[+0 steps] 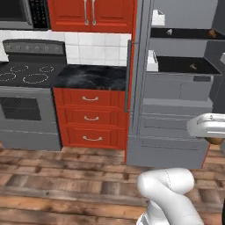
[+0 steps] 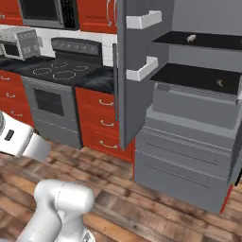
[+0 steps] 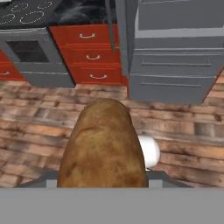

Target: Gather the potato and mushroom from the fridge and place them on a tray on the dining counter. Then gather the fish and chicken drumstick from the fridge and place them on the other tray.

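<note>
Hand view: gripper (image 3: 103, 186) grips a potato (image 3: 103, 146), long axis pointing away toward the open fridge (image 3: 175, 52) ahead across the floor.

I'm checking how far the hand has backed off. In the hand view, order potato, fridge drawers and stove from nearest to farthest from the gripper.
1. potato, at the gripper, bottom centre.
2. fridge drawers, ahead, upper right.
3. stove, upper left, farthest.

No text, label, brand, number or sign can be read in any of the views. The dark control panel of the grey microwave (image 1: 39, 13) at the upper left carries only blurred pale marks, too small to make out.
</note>
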### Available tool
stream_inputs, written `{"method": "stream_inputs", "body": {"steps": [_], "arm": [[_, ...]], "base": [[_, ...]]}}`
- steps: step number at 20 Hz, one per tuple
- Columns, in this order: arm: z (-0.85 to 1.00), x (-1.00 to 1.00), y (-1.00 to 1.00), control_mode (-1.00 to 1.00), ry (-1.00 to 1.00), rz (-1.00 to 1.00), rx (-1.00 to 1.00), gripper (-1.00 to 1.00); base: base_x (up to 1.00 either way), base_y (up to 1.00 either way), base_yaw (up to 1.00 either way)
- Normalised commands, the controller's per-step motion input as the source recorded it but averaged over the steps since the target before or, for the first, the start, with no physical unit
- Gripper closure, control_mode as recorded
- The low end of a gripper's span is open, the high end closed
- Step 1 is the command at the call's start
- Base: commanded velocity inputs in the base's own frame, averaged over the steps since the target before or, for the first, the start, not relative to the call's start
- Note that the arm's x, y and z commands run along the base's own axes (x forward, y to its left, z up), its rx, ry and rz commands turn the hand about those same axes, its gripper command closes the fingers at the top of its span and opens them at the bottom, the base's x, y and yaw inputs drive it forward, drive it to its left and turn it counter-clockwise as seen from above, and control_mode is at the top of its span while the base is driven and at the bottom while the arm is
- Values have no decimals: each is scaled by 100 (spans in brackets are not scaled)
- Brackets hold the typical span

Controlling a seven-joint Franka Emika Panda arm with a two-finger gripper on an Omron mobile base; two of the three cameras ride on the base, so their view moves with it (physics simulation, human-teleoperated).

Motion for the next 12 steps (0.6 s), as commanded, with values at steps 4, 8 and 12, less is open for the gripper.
{"method": "stream_inputs", "body": {"steps": [4, 8, 12], "arm": [[0, 0, 0, 100, 0, 0, 0, 100], [0, 0, 0, 100, 0, 0, 0, 100], [0, 0, 0, 100, 0, 0, 0, 100]], "base": [[-18, 77, 46], [-16, 78, 45], [-12, 77, 45]]}}
